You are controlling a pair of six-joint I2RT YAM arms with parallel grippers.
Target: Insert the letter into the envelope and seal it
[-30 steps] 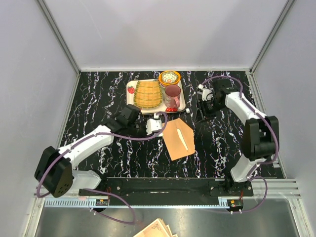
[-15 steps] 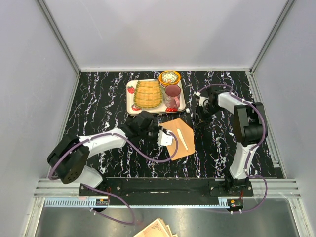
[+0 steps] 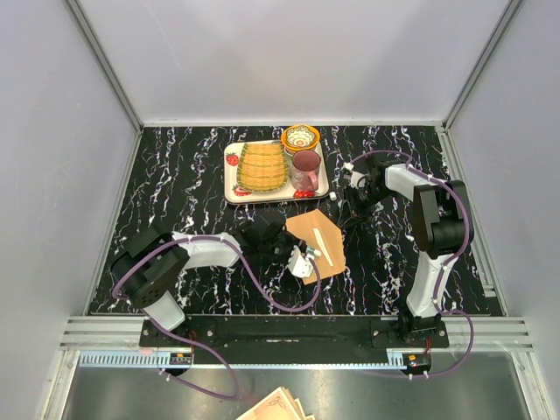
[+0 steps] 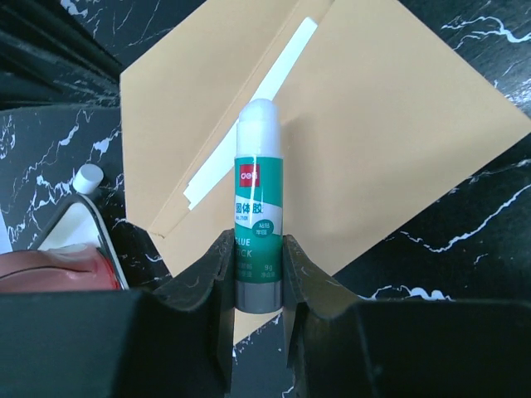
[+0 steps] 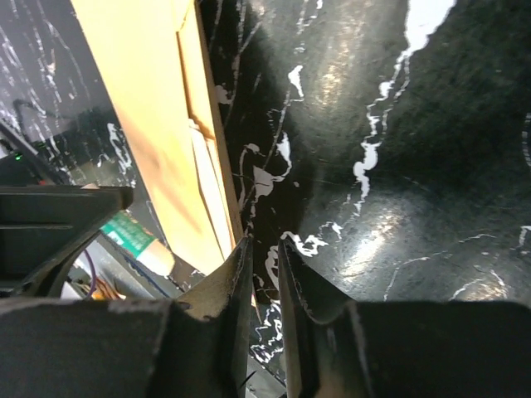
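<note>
The sealing step is in hand: the left pincer (image 4: 259,245) is clenching a glue stick (image 4: 258,186), pointing its tip over the envelope (image 4: 398,124), which is lying flap-open on the surface (image 5: 415,166); the letter is showing as a white strip at the opening and is probably sitting inside; the right pincer (image 5: 264,249) is resting at the envelope's edge, jaws close together, any grip impossible to tell; next, the stick's tip is needing to meet the flap and trail along it.

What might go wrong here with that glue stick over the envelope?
The left gripper pinches the glue stick only by its base, so pressing down could tilt it. The envelope lies flat on the table; rubbing might drag or crease it. The right gripper sits by its edge, but whether it holds it is unclear.
</note>
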